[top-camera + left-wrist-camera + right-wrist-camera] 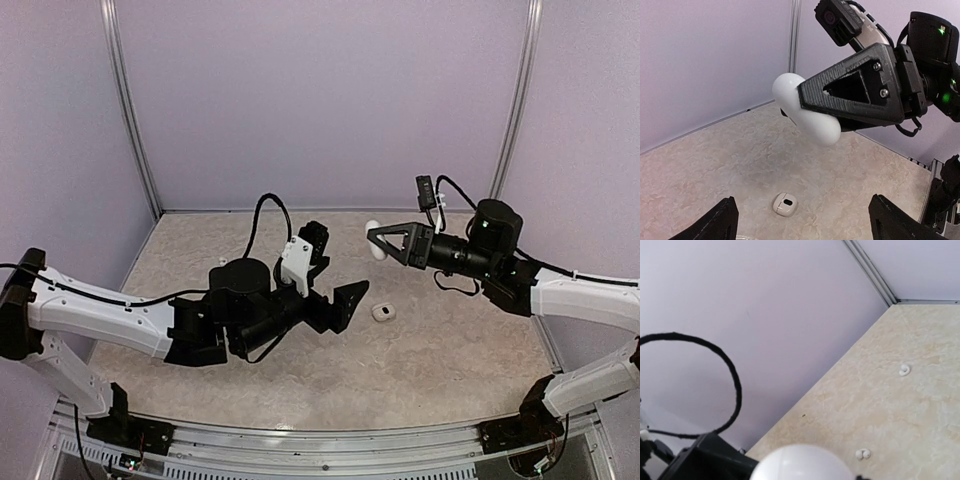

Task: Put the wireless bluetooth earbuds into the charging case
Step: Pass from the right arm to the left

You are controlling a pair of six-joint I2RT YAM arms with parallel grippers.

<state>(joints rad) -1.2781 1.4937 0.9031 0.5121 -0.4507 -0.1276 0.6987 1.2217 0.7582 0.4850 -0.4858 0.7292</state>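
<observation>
Right gripper (380,242), jaws clamped on the white oval charging case, hangs above the table (300,370). Left gripper (347,303) gapes wide and empty. A white object with a dark spot lies at 6 o'clock of the case. The far earbud (904,370) sits at 1 o'clock of the near earbud (863,454). Best to take each from straight above, jaws narrowed. No legible writing.

No text, number, brand or sign is showing legibly in any view. The small white object, lying on the bench (715,165) toward six o'clock in the left wrist view, is showing only a plain dark spot on its face. The smooth white oval object (786,91) pinched in the right gripper (373,243) is presenting a blank surface.
</observation>
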